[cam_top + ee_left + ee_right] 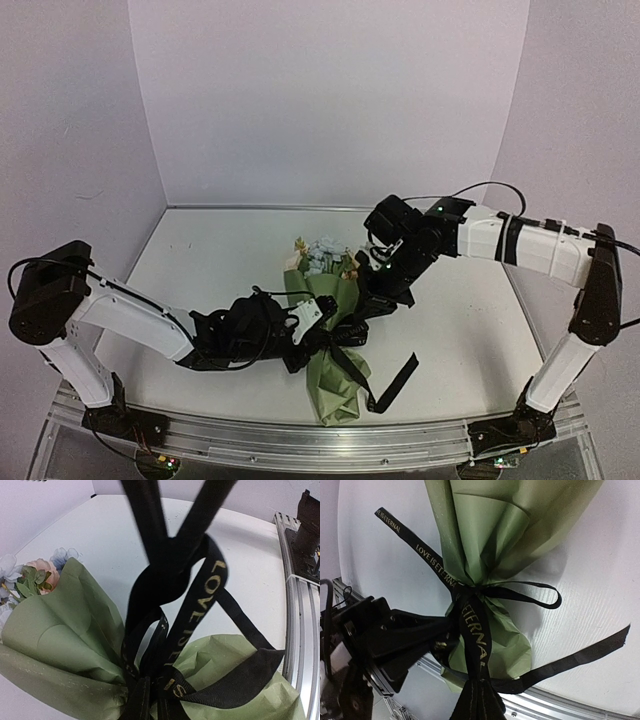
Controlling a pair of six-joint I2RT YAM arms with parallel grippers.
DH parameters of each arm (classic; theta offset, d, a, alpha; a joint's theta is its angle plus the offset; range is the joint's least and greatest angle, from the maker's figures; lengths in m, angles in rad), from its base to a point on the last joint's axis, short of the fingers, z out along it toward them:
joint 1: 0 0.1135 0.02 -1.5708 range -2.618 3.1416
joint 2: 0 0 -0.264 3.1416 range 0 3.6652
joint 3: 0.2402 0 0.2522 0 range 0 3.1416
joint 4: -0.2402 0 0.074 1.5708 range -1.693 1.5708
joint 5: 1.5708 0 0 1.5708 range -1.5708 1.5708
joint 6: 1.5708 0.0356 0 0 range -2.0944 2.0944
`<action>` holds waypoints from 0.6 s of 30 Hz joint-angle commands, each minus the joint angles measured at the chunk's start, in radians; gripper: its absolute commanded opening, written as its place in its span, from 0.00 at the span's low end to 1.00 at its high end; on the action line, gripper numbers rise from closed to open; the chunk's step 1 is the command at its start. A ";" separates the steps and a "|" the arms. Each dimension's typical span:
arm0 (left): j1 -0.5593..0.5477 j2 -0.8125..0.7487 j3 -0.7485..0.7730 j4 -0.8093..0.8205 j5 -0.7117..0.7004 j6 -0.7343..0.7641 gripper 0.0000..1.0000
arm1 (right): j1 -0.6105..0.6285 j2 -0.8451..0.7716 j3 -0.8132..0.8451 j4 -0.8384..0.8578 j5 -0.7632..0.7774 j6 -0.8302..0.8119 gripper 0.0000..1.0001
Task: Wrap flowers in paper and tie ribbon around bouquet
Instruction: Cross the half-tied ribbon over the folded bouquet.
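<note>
The closed right gripper pinches a black ribbon (475, 630) strand at the bouquet (338, 385) waist, the left one slightly open at the knot; tying looks underway, so you likely close the left gripper on the ribbon next.

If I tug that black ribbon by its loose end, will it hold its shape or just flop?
Probably floppy: the ribbon drapes limply and curls into a soft loop. Likely very light, being thin and flat. It may slip, since its crossing round the paper looks loose.
</note>
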 commanded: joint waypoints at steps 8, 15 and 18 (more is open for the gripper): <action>-0.004 -0.041 0.025 -0.042 0.054 -0.027 0.51 | -0.044 0.145 0.194 -0.084 -0.089 -0.020 0.00; -0.003 -0.175 -0.042 -0.048 0.078 -0.043 0.66 | -0.045 0.181 0.248 -0.088 -0.119 -0.008 0.00; -0.004 -0.202 -0.040 -0.085 0.106 -0.043 0.68 | -0.045 0.192 0.268 -0.095 -0.131 -0.003 0.00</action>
